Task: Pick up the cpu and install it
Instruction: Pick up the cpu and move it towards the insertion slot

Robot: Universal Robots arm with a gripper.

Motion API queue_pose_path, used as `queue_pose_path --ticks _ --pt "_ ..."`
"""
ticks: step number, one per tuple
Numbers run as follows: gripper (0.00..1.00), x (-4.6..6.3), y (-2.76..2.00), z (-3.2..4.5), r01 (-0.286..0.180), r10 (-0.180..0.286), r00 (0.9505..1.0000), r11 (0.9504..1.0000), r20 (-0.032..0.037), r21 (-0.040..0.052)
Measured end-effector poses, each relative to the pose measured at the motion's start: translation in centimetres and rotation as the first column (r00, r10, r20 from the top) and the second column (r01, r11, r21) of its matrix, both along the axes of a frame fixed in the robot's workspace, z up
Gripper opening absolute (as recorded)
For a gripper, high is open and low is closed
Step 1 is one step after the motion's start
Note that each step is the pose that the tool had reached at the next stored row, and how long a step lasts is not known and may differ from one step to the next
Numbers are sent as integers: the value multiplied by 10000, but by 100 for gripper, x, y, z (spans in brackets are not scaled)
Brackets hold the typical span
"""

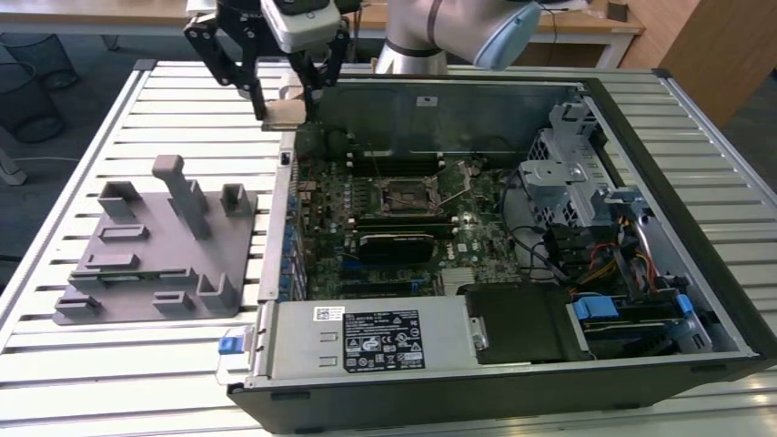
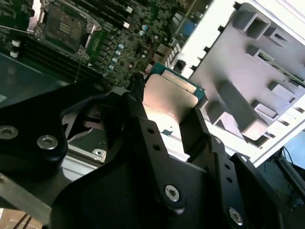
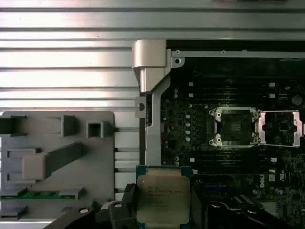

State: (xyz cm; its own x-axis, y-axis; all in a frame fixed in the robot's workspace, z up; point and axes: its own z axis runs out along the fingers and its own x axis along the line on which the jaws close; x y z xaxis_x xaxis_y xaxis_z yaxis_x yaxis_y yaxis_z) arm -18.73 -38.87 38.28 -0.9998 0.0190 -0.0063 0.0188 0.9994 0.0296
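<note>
Your tool is clamped on the cpu, pinching its opposite edges. It hangs flat over the case wall towards the counter far edge, clear of the grey fixture tray. The arm points straight down.

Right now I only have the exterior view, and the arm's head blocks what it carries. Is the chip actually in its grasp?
Observer: Yes. In both wrist views the gripper grips the chip by two opposite edges, silvery top showing.
Operator: Is the socket ready for it?
Observer: In the first wrist view the socket is empty, and its metal frame is swung open beside it.
</note>
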Motion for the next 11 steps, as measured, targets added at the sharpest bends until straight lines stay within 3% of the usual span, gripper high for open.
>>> queue_pose_path --ticks 11 --pt "54 501 1 -19 0 0 10000 10000 0 1"
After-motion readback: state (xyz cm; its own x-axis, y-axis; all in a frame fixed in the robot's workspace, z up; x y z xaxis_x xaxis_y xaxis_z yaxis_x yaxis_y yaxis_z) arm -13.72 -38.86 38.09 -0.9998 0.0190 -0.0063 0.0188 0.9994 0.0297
